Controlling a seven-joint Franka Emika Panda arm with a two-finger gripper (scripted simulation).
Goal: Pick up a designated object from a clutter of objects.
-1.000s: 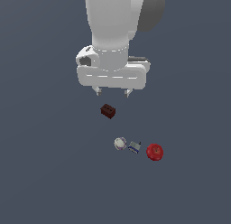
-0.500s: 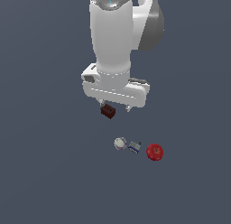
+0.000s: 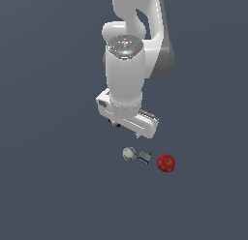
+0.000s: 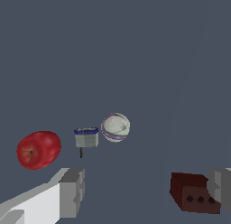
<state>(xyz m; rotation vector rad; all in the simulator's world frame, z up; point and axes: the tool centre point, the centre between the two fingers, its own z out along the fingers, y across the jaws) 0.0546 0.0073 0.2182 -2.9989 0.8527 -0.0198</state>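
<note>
Nearest, hand (image 4: 144,191): fingers spread apart, clamped on nothing, hanging above the tabletop (image 3: 53,186).
Dark brown block (image 4: 195,192): just inside one fingertip (image 4: 221,182) in the wrist view, touching or not cannot be told; mostly hidden behind the hand in the exterior view.
Blue-and-white box (image 4: 86,137): just beside the ball, between it and the apple.
Red apple-like object (image 4: 38,149): at the far end of the row, apart from the box.
Whitish ball (image 4: 115,127): on the tabletop beyond the fingers, outside their gap; purplish band round it.
Handling, as a guess: light, stiff, smooth, prone to roll or squirt out.
Hold, as a guess: across the widest middle, fingers centred, on the axis that keeps clear of the box.
</note>
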